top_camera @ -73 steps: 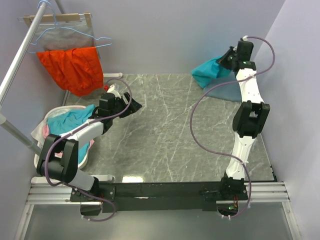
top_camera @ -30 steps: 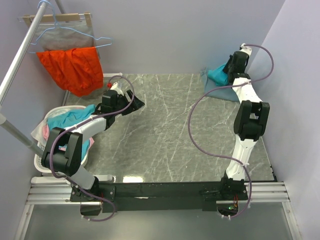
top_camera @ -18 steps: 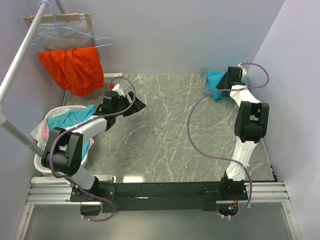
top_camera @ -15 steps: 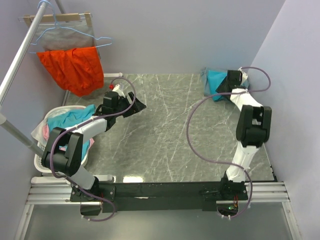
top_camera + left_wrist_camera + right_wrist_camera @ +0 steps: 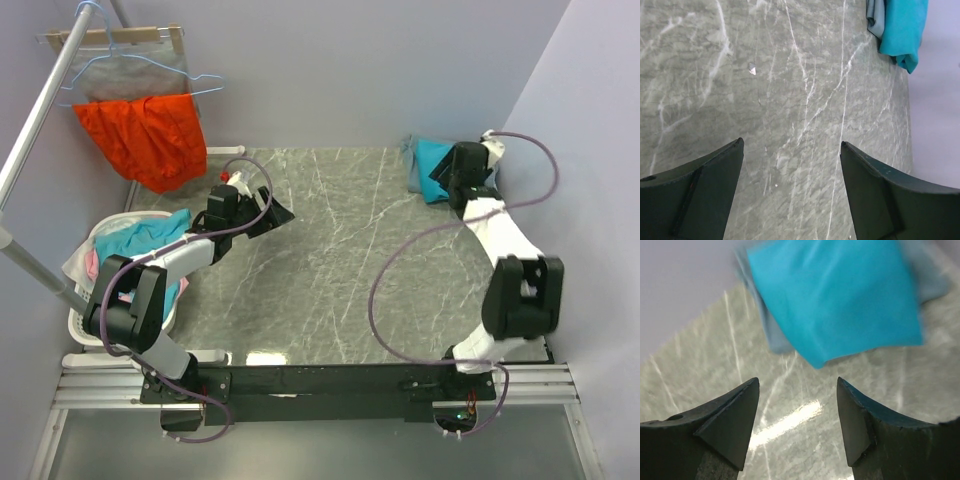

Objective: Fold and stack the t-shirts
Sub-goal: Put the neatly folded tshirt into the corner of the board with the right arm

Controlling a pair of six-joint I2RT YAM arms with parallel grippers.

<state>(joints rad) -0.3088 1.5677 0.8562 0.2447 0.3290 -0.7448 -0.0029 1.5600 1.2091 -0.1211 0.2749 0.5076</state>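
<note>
A folded bright teal t-shirt [image 5: 430,160] lies at the table's back right corner on top of a slate grey-blue t-shirt [image 5: 410,152], whose edges stick out beneath it. In the right wrist view the teal shirt [image 5: 835,295] fills the top and the grey-blue shirt [image 5: 772,337] peeks out at its left. My right gripper [image 5: 438,177] [image 5: 797,382] is open just short of the stack, with bare table between its fingers. My left gripper [image 5: 275,213] [image 5: 791,142] hangs open over the left of the table, holding nothing. It sees the teal shirt [image 5: 902,30] far off.
A white laundry basket [image 5: 74,322] at the left edge holds teal cloth [image 5: 145,240] and other clothes. An orange-red garment [image 5: 145,135] hangs on a hanger from the metal rack [image 5: 40,110] at the back left. Walls stand close behind and right of the stack.
My right gripper lowered the teal shirt onto the grey-blue one, opened and drew back a little toward me. The left gripper crept slightly right.
</note>
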